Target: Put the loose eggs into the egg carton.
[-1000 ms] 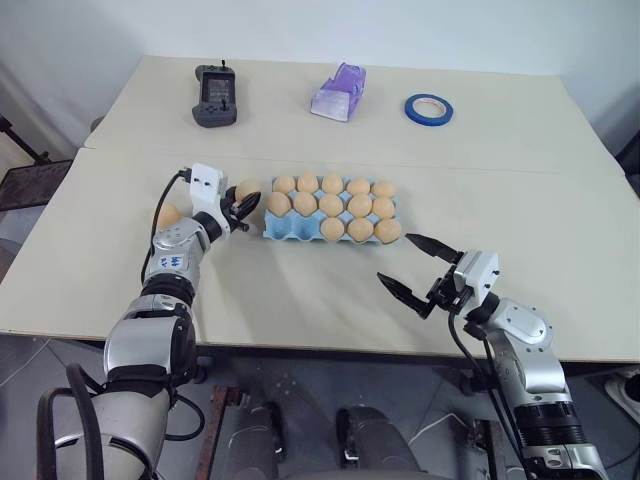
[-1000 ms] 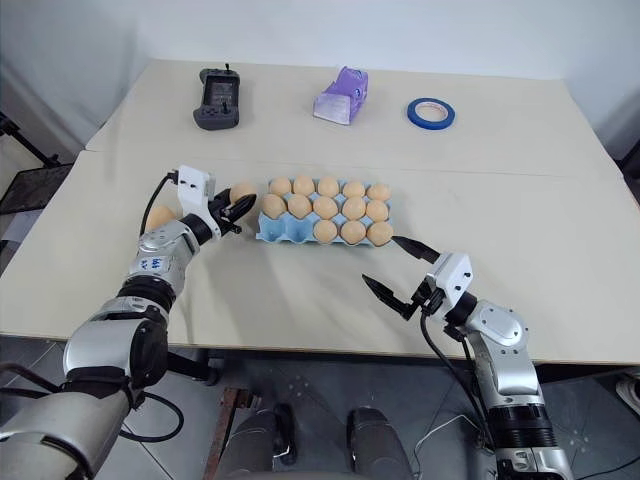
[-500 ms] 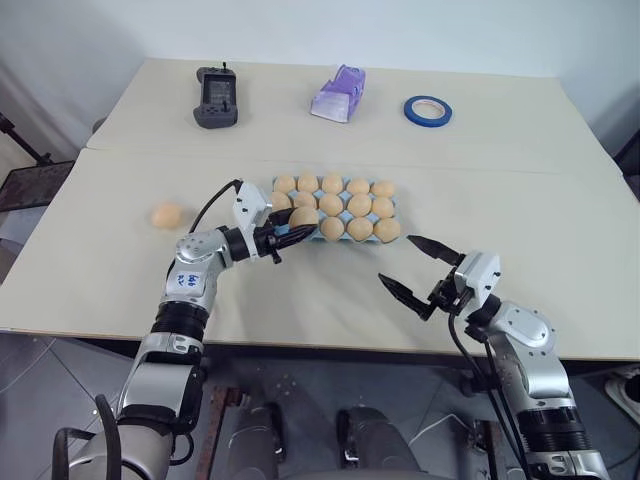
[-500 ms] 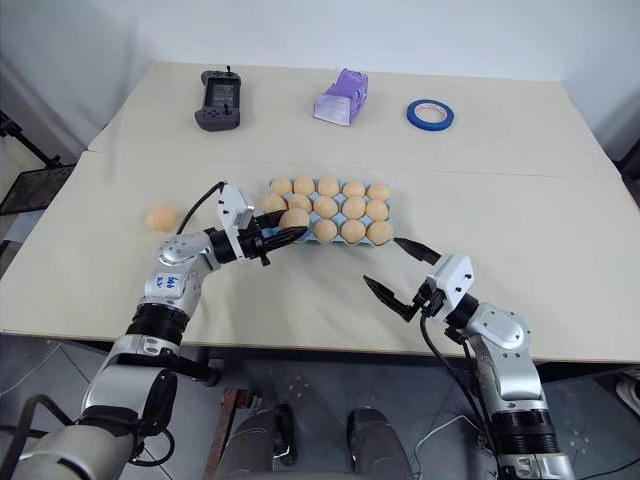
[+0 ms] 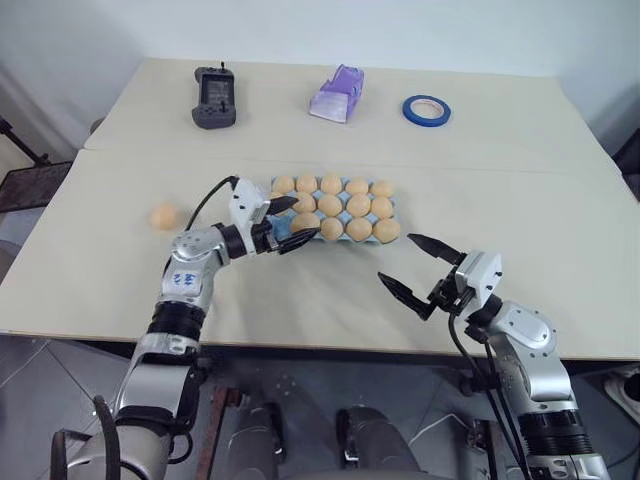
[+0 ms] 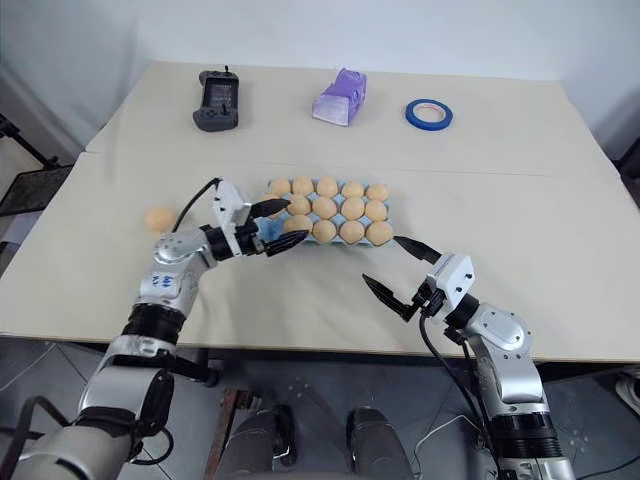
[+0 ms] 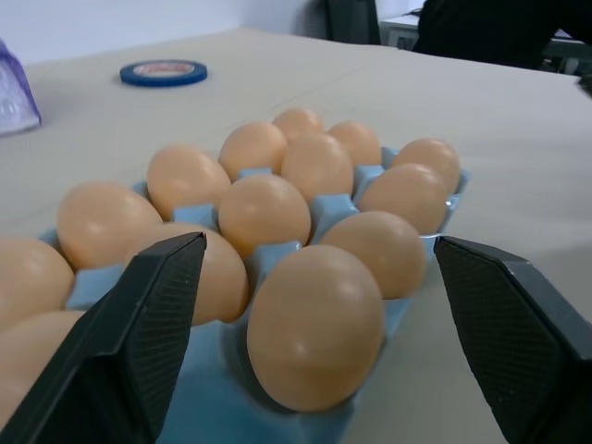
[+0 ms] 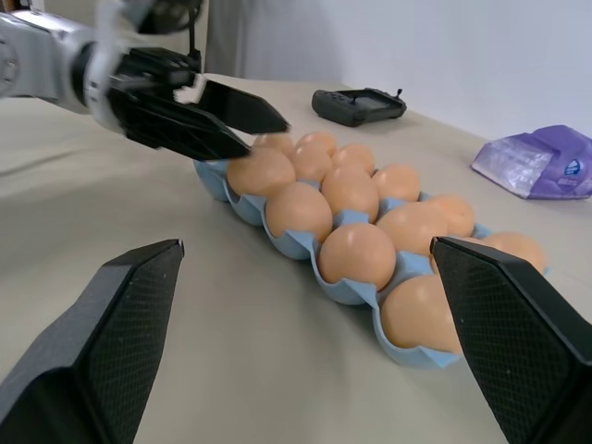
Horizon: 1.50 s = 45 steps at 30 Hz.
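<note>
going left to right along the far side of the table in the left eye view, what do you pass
black handheld controller → pale purple plastic piece → blue tape roll

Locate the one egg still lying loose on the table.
In the left eye view the loose egg lies alone on the table's left side, well left of the egg carton and beyond the left arm.
</note>
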Tool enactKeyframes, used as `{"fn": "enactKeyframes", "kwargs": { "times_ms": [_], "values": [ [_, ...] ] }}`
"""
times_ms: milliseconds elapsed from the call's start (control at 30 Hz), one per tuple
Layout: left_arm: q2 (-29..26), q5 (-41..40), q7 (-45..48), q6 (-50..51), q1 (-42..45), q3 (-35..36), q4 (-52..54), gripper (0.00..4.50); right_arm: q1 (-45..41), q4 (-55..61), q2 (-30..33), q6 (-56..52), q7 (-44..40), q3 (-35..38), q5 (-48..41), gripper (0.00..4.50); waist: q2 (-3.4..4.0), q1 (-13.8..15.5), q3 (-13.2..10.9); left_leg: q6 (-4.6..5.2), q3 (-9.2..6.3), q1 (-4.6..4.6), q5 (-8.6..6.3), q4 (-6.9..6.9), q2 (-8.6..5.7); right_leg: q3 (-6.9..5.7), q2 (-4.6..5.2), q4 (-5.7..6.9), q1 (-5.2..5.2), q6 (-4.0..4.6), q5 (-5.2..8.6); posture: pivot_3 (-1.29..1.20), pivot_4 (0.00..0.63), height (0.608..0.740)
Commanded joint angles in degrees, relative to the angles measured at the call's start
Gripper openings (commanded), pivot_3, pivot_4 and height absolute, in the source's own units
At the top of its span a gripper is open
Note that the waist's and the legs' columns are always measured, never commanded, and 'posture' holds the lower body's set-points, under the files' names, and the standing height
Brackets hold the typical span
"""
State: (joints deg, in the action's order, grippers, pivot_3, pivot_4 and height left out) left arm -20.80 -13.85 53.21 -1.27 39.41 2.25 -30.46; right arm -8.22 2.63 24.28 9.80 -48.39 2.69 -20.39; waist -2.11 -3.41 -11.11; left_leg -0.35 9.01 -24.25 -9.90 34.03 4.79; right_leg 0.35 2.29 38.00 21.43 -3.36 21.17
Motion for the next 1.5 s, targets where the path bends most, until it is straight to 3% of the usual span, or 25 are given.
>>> {"fn": "enactKeyframes", "kwargs": {
  "times_ms": [33,267,567,767,933,1100,1200,1500],
  "values": [
    [-5.8,-5.3,2.4,2.9,-7.1,5.5,11.2,4.03,0.1,2.0,0.5,0.2,-0.6,0.6,-1.2,4.50,0.00,-0.2,0.0,-0.06,0.00,0.00,0.05,-0.02,0.02,0.00,-0.02,0.00,0.01,0.01,0.01,0.00,0.150,0.740],
    [-13.6,-9.1,1.2,5.7,-24.4,14.1,23.0,4.48,-1.2,0.5,0.8,-0.1,-4.0,0.0,-2.5,4.50,0.00,0.0,0.0,0.02,-0.03,0.05,-0.13,-0.10,0.01,-0.04,0.09,-0.01,-0.02,0.09,0.05,0.00,0.150,0.740],
    [-10.8,-10.6,-6.8,1.8,-44.8,24.7,31.2,4.48,-5.4,-3.5,0.6,-0.3,-9.9,-2.8,-2.3,4.50,0.01,-0.2,0.0,0.09,-0.07,0.05,-0.20,-0.33,-0.06,-0.08,0.36,-0.25,-0.04,0.24,0.02,0.00,0.150,0.740],
    [-6.9,-11.5,-11.7,1.3,-49.3,26.1,35.9,4.48,-7.0,-4.7,0.2,-0.6,-10.6,-3.0,-2.5,4.50,0.01,0.0,0.0,0.04,-0.11,0.03,-0.18,-0.58,-0.06,-0.17,0.34,-0.35,0.07,0.41,0.12,0.00,0.150,0.740],
    [-4.3,-12.9,-19.5,4.0,-45.5,27.2,36.4,4.48,-8.5,-5.2,-0.2,-0.9,-11.4,-3.5,-2.7,4.50,0.00,-0.1,0.0,0.04,-0.13,0.04,-0.18,-0.52,-0.08,-0.18,0.33,-0.37,-0.01,0.38,0.10,0.00,0.150,0.740],
    [-4.7,-9.1,-29.1,6.7,-37.2,26.4,32.1,4.48,-10.0,-5.3,-0.9,-1.3,-11.7,-4.2,-2.7,4.50,0.00,0.0,0.0,0.06,-0.16,0.04,-0.16,-0.39,-0.07,-0.19,0.27,-0.27,-0.04,0.33,0.07,0.00,0.150,0.740],
    [-4.9,-7.4,-33.5,8.1,-28.7,24.8,26.9,4.48,-10.6,-5.5,-1.2,-1.4,-11.6,-4.6,-2.6,4.50,-0.01,0.2,0.0,0.07,-0.17,0.03,-0.16,-0.32,-0.07,-0.21,0.24,-0.26,-0.05,0.27,0.04,0.00,0.150,0.740],
    [-6.5,-1.5,-33.3,4.4,-8.5,18.6,1.3,4.48,-11.1,-5.5,-2.4,-1.0,-10.3,-4.9,-1.8,4.50,-0.02,0.2,0.0,0.10,-0.03,0.01,-0.11,-0.21,-0.07,-0.12,0.12,-0.18,-0.01,0.13,-0.03,0.00,0.150,0.740]
  ]
}}
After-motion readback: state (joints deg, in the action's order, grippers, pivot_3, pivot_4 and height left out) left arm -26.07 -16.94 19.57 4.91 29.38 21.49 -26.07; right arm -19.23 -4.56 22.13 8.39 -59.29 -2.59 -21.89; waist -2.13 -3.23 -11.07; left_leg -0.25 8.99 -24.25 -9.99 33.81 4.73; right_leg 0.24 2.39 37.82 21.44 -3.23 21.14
